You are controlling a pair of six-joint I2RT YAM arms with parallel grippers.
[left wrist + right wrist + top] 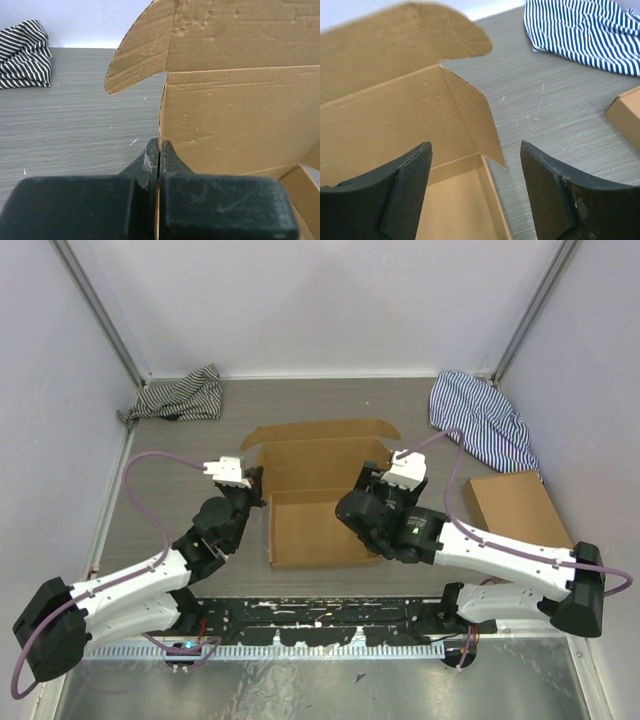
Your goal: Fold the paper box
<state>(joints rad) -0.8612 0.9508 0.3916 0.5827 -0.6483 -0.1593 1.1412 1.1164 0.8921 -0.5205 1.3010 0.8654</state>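
The paper box lies at the table's middle as a partly raised brown tray, with its lid panel and rounded flaps spread out at the back. My left gripper is at the box's left rear corner. In the left wrist view the gripper is shut on the thin left edge of the upright lid panel. My right gripper is at the right rear corner. In the right wrist view it is open and empty, and its jaws straddle the right wall and small corner flap without touching them.
A second brown cardboard box lies at the right, also in the right wrist view. A blue striped cloth lies at the back right, and a black-and-white striped cloth at the back left. White walls enclose the table.
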